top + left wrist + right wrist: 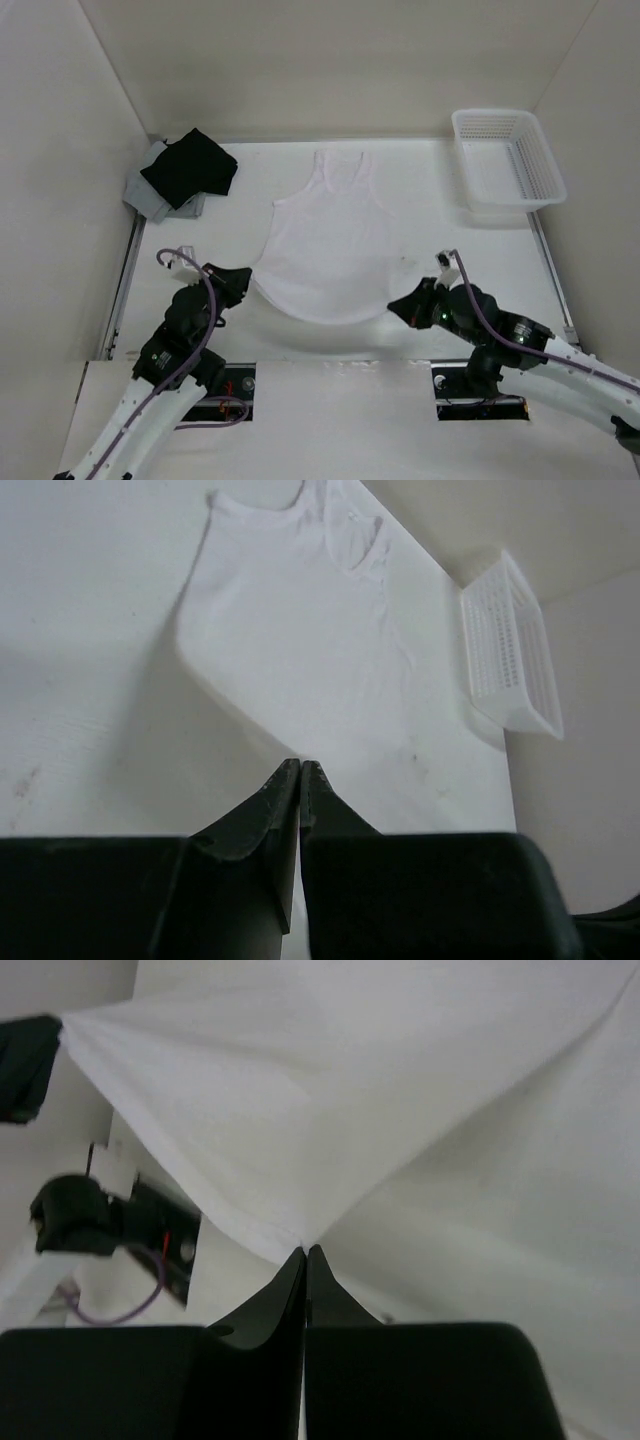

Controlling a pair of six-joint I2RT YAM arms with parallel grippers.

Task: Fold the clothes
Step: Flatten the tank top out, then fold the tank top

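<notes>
Top: The top (322, 240) lay mid-table, straps toward the far wall, raised hem nearest you.
Grip: Your left gripper (244, 280) and right gripper (395, 305) were each pinched shut on a hem corner, the cloth tented.
Risk: The thin fabric could slip from a pinch if you lifted unevenly, skewing the fold.
Room: Bare table (420, 200) lay beyond the hem, with the basket (463, 160) far right and the black garment (190, 165) far left.

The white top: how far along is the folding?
Barely started. Done: the top is spread out, its hem end off the table, straps at the far end, with no fold in it. In hand: the left gripper and right gripper are each shut on a corner of its bottom hem, which the right wrist view shows raised well off the table. Left: every fold.
</notes>
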